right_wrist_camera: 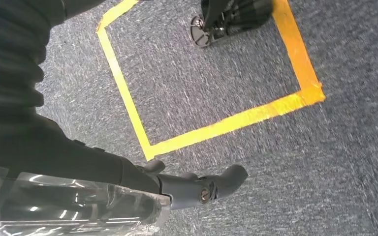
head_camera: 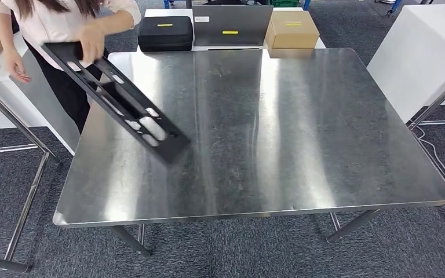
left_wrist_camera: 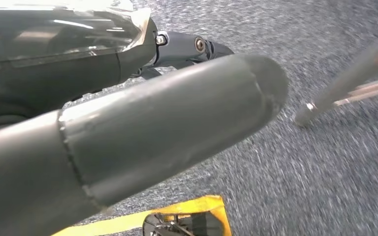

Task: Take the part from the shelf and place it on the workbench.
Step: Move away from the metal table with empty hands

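A long black part (head_camera: 121,104) with several cut-outs is tilted over the left side of the steel workbench (head_camera: 301,133). Its lower end is on or just above the tabletop. A person (head_camera: 64,23) at the table's far left corner holds its raised end in one hand (head_camera: 92,40). My left hand (left_wrist_camera: 142,113) hangs over grey carpet, thumb and fingers stretched out, holding nothing. My right hand (right_wrist_camera: 128,182) also hangs above the carpet with its fingers extended and nothing in them.
Behind the workbench stand a black case (head_camera: 165,32), a grey panel (head_camera: 232,26) and a cardboard box (head_camera: 292,29). A white cabinet (head_camera: 417,52) is at the right and a metal frame leg (head_camera: 11,121) at the left. Yellow tape (right_wrist_camera: 128,108) marks the carpet.
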